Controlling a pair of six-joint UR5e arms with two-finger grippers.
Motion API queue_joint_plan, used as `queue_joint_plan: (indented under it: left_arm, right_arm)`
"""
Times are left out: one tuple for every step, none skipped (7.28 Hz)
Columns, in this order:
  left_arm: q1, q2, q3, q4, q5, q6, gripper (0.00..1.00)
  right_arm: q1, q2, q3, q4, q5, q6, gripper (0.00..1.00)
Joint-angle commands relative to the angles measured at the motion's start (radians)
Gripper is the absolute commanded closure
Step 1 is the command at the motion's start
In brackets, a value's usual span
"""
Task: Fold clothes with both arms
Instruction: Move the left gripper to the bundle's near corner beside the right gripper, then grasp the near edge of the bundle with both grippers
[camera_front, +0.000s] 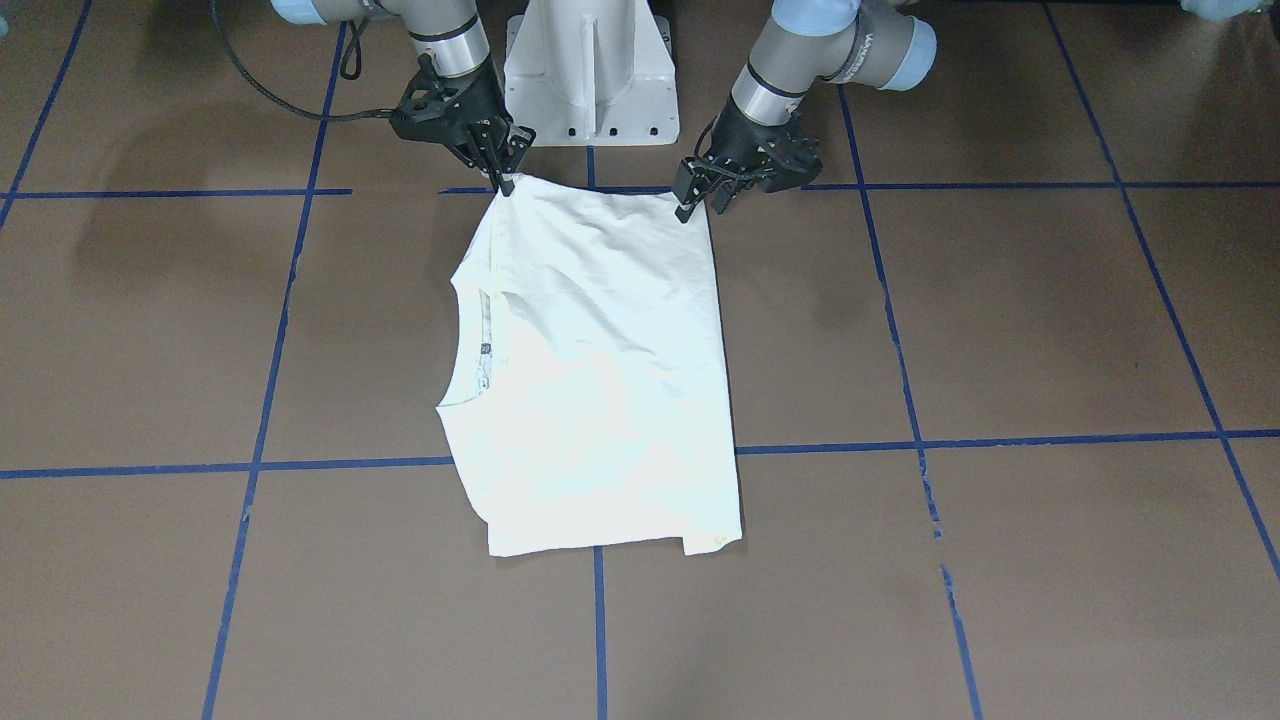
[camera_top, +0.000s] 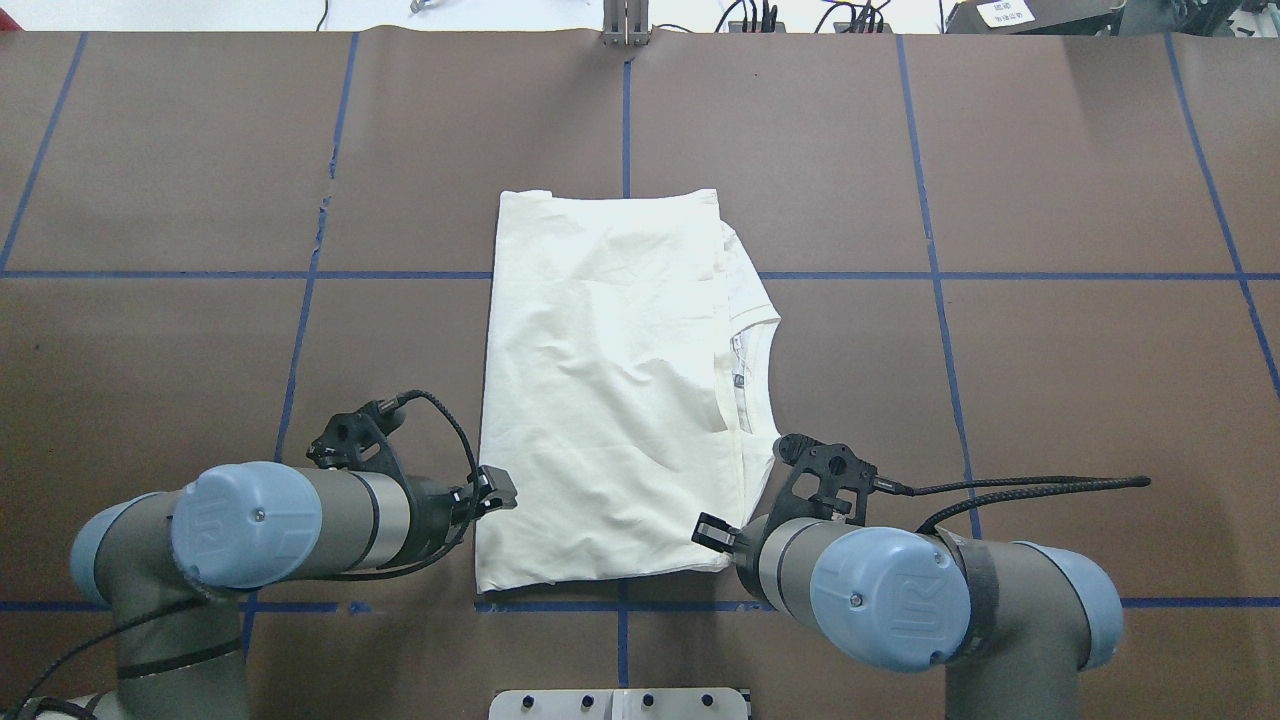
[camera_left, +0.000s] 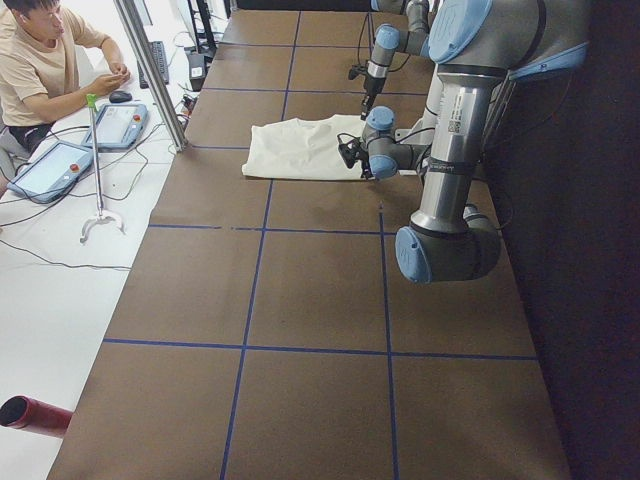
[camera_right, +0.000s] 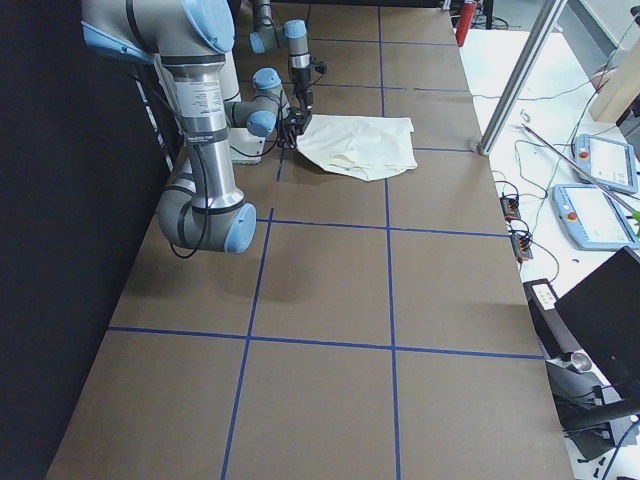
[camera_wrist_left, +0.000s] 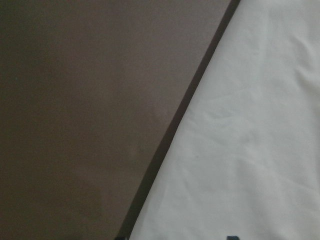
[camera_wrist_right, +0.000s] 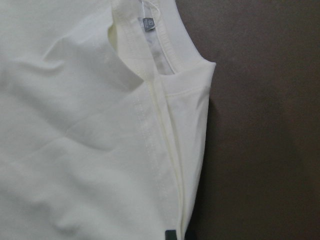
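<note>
Shirt folded to a long panel, plain side up, flat on the counter; both tools set at its near corners.
The long axis is seen to run straight away from the robot, collar on the robot's right. The right tool is clamped on the near collar-side corner. The left tool is placed at the other near corner, fingers apparently apart astride the edge. Each arm is nearest its own corner, so a fold forward along the long axis is judged likely.
</note>
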Motion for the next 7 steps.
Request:
queue_joint_plan:
  left_arm:
    - [0.020,0.001,0.006,0.001,0.002,-0.001,0.41]
    - [0.026,0.001,0.006,0.001,0.002,0.000,0.41]
    - [0.038,0.004,0.009,0.002,0.002,-0.001,0.44]
    - [0.043,0.018,0.008,0.001,0.002,-0.001,0.45]
    - [0.043,0.023,0.005,0.001,0.002,0.000,0.50]
    - [0.052,0.024,0.006,0.002,0.002,0.000,0.61]
    - [0.053,0.024,0.006,0.001,0.000,0.000,0.74]
  right_arm:
    - [-0.001,0.001,-0.001,0.001,0.000,-0.002,1.00]
    - [-0.001,0.001,-0.001,0.001,0.000,-0.002,1.00]
    - [-0.001,0.003,-0.001,-0.001,0.000,0.000,1.00]
    - [-0.001,0.006,-0.001,-0.001,0.000,0.000,1.00]
    - [-0.001,0.006,-0.003,0.001,0.000,0.000,1.00]
    - [-0.001,0.004,-0.003,0.001,0.000,0.000,1.00]
    - [-0.001,0.004,-0.003,-0.001,0.000,-0.002,1.00]
